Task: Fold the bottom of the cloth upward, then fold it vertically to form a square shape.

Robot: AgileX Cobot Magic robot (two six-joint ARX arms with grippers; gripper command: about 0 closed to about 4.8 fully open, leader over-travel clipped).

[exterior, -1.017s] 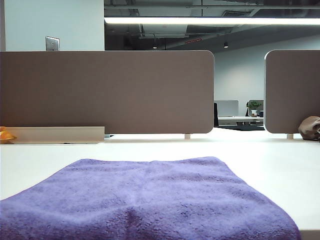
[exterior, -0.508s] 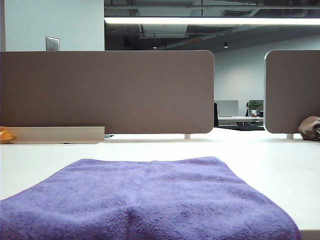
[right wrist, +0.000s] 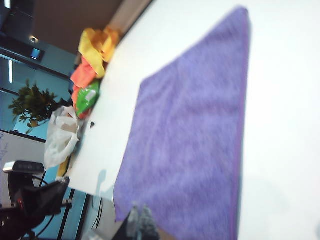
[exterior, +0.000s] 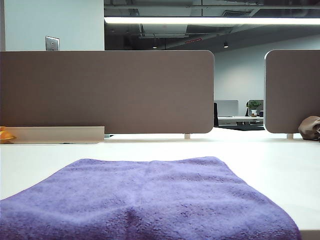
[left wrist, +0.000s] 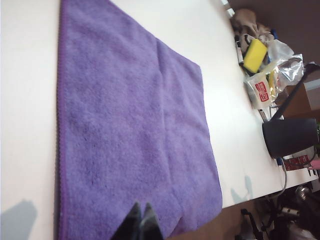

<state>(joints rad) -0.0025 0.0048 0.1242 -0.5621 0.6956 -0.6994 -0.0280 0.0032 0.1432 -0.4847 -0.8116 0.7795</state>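
The cloth [exterior: 145, 200] lies spread flat on the white table [exterior: 270, 160], unfolded, nap up. I take the cloth as landmark for everything below.

My left gripper [left wrist: 140, 222] hangs above the cloth's near edge, fingers pressed together, nothing between them. My right gripper [right wrist: 140, 220] hangs above the near edge too, toward the other corner, and is clenched empty in the same way. In the right wrist view its tips are blurred. Neither gripper shows in the exterior view.

Edges. In the left wrist view the stitched long edge [left wrist: 59, 125] runs straight, and bare table lies just outside it. The far edge has a slight step partway along. In the exterior view the far edge [exterior: 150, 160] is nearly straight with rounded corners; a soft ridge rises in the middle of the near part of the cloth.

Open room. Beyond the cloth's far edge, bare table reaches to the brown partition panels [exterior: 107, 92]. On one side of the cloth a wide strip of bare table ends at a pile of clutter: a yellow sponge [left wrist: 254, 55], plastic bags [left wrist: 280, 60], a dark box [left wrist: 290, 137]. On the other side a bare strip ends at orange and yellow cloths [right wrist: 92, 55], a green packet [right wrist: 86, 98] and a white bag [right wrist: 60, 135]. A brownish lumpy object [exterior: 310, 128] sits well apart from the cloth by the right-hand panel.
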